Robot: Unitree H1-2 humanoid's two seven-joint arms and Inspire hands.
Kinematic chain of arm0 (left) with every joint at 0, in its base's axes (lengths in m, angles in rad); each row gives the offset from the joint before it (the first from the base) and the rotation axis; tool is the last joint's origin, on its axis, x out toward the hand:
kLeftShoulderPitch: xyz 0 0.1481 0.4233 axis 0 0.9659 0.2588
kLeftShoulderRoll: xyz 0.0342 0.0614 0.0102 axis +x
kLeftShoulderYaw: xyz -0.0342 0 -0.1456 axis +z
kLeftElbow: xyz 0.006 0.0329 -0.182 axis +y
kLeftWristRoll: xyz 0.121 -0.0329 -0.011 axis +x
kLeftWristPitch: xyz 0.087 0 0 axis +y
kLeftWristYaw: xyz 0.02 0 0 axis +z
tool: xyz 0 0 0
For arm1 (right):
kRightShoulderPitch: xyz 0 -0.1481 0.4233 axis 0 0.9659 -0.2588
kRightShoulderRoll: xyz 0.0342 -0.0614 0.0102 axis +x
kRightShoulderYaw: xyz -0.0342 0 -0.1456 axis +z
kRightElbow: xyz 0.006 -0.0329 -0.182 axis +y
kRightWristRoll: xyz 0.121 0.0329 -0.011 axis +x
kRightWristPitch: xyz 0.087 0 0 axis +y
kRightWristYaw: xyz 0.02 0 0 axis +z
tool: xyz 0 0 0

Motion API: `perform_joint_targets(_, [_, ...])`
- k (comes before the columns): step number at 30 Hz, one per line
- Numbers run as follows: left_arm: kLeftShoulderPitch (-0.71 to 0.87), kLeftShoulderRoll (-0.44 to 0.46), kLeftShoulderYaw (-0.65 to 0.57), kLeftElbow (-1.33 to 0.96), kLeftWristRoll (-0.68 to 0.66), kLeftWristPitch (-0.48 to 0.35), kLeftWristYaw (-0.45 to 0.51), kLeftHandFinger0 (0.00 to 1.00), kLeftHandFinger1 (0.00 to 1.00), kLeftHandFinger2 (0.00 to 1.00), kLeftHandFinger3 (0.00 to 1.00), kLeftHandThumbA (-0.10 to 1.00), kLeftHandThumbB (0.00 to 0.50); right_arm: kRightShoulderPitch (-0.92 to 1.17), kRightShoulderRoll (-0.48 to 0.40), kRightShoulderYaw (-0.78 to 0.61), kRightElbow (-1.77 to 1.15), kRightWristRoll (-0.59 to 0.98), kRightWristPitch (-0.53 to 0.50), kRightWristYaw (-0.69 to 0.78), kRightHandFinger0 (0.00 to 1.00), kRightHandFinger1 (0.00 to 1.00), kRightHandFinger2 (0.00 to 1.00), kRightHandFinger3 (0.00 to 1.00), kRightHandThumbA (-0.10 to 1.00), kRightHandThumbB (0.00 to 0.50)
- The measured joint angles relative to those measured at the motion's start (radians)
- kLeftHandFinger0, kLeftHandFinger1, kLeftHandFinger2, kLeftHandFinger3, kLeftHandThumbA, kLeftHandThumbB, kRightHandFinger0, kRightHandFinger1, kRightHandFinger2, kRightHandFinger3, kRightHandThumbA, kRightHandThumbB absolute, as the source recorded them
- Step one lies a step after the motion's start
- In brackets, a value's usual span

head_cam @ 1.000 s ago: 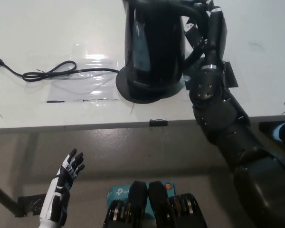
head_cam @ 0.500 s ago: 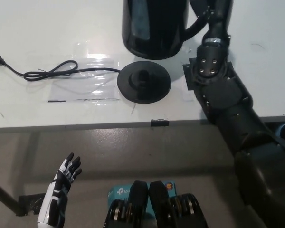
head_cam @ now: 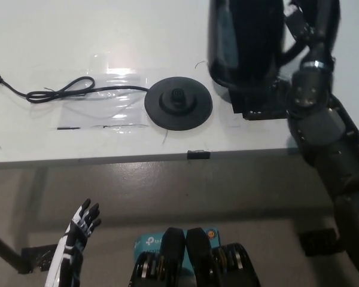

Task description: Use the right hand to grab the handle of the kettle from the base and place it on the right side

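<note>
Black arm comes up from the lower right, forearm crossing the table's front edge and rising toward the top right corner, where the right hand [head_cam: 308,27] is wrapped around the kettle's handle, fingers closed on it; the top of the hand runs out of frame. The kettle [head_cam: 245,42] is glossy black, catching a pale bluish reflection down its left flank, and its upper part is cut off by the top of the picture. It is off the base, to the right of it, its rounded bottom edge over a dark patch [head_cam: 260,107] on the table; whether it is resting there or just above I cannot tell. The base [head_cam: 178,103] is a flat black disc with a raised hub in the middle, sitting bare near the table's front edge. Its cord [head_cam: 63,91] trails left in a loose loop to a plug near the left edge, lying across a clear plastic sheet [head_cam: 110,98]. The table [head_cam: 48,42] is white, with open surface behind the base and all along the left half. Low at the bottom left, below the table, the white left hand [head_cam: 81,224] rests with fingers spread, holding nothing.
</note>
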State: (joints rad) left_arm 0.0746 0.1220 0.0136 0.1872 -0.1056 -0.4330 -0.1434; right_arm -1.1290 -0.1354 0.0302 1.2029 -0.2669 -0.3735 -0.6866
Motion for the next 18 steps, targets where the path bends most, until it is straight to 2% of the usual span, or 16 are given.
perform_joint_targets(1, [0.005,0.000,0.002,0.000,-0.001,0.000,0.000,1.00,1.00,1.00,1.00,1.00,0.500,0.011,-0.006,0.003,0.002,0.000,0.000,-0.002,0.00,0.00,0.33,0.42,-0.10,0.157])
perform_joint_targets(6, [0.008,0.000,0.011,0.000,-0.006,0.000,-0.003,1.00,1.00,1.00,1.00,1.00,0.500,0.052,-0.026,0.003,0.012,0.006,-0.003,-0.006,0.00,0.03,0.51,0.50,-0.10,0.117])
perform_joint_targets(11, [0.008,0.000,0.015,0.000,-0.006,0.000,-0.009,1.00,1.00,1.00,1.00,1.00,0.500,0.063,-0.041,0.011,0.010,0.007,-0.009,-0.018,0.00,0.02,0.48,0.55,-0.10,0.109])
perform_joint_targets(15, [0.008,0.000,0.018,0.000,-0.009,0.000,-0.020,1.00,1.00,1.00,1.00,0.98,0.500,0.073,-0.047,0.012,0.010,0.009,-0.017,-0.027,0.00,0.02,0.47,0.51,-0.10,0.120])
perform_joint_targets(17, [0.008,0.000,0.020,0.000,-0.010,0.000,-0.025,1.00,1.00,1.00,1.00,0.98,0.500,0.080,-0.048,0.019,0.007,0.008,-0.027,-0.037,0.00,0.03,0.48,0.53,-0.10,0.121])
perform_joint_targets(18, [0.008,0.000,0.022,0.000,-0.010,0.000,-0.027,1.00,1.00,1.00,1.00,0.99,0.500,0.083,-0.049,0.024,0.008,0.008,-0.030,-0.043,0.02,0.10,0.55,0.59,-0.10,0.152])
